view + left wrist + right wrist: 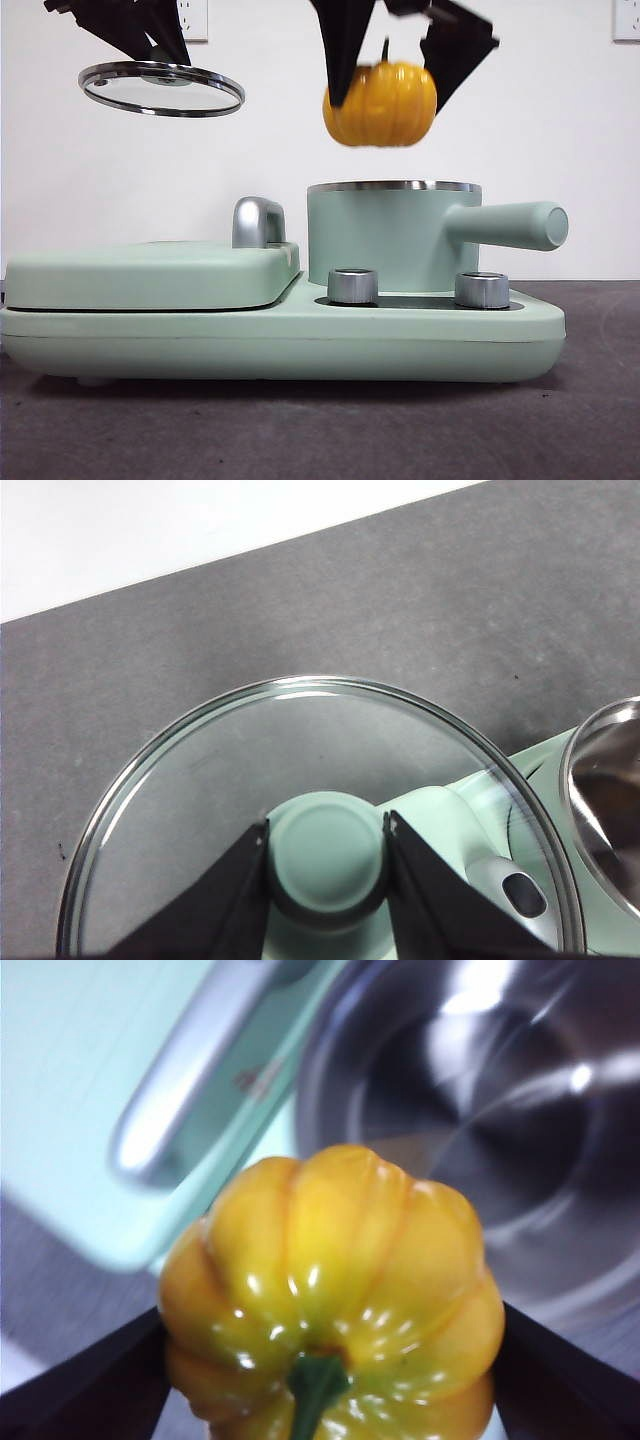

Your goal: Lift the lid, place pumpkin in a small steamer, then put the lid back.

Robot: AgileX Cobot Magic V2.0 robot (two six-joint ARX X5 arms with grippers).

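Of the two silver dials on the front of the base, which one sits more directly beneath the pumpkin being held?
The left dial: it sits almost under the pumpkin that the right gripper holds. The right dial lies off under the steamer's side handle.

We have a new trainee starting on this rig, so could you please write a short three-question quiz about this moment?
1. True or false: the lid is resting on the small steamer.
2. Which gripper holds the pumpkin? A) left gripper B) right gripper C) neither
3. Fill in the blank: the left gripper grips the lid by its mint-green ____.

Key:
1. False. The lid is held in the air, off to the side above the flat rectangular cover, and the pot is open.
2. B. The right gripper holds it above the open pot, not yet inside.
3. Knob.
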